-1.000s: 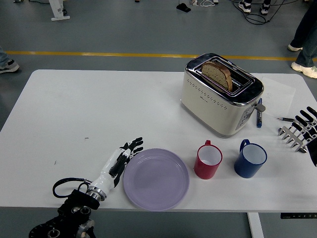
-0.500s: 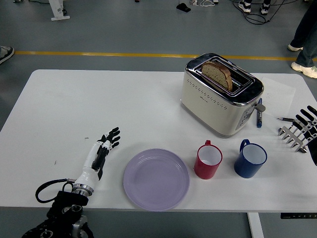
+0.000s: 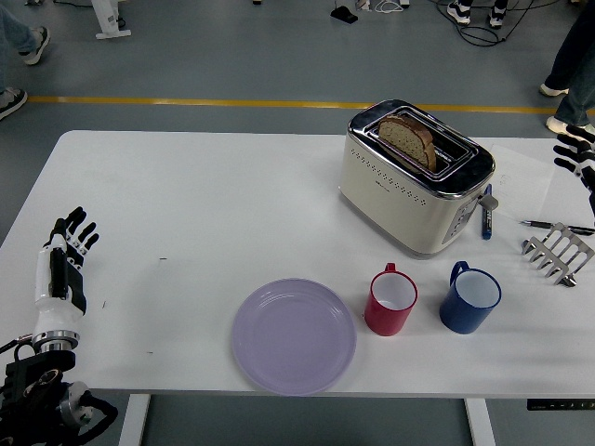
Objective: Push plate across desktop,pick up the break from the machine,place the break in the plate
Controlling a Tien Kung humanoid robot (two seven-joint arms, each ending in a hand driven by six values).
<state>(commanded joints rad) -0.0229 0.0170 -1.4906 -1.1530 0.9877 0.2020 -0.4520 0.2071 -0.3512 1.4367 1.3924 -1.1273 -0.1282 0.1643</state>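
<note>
Right hand (image 3: 578, 160) cut off by the right edge, only fingers and part of the palm in view. Bread slice (image 3: 407, 139) lower part hidden inside the toaster (image 3: 414, 186) slot. Left arm base cut off at bottom-left corner.

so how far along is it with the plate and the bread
The purple plate sits near the table's front edge and the left hand is off at the left edge with open fingers, so the push looks done. Nothing is held: the right hand hangs at the right edge, open, level with the toaster. The bread slice is still in its slot, so picking and placing are both left.
</note>
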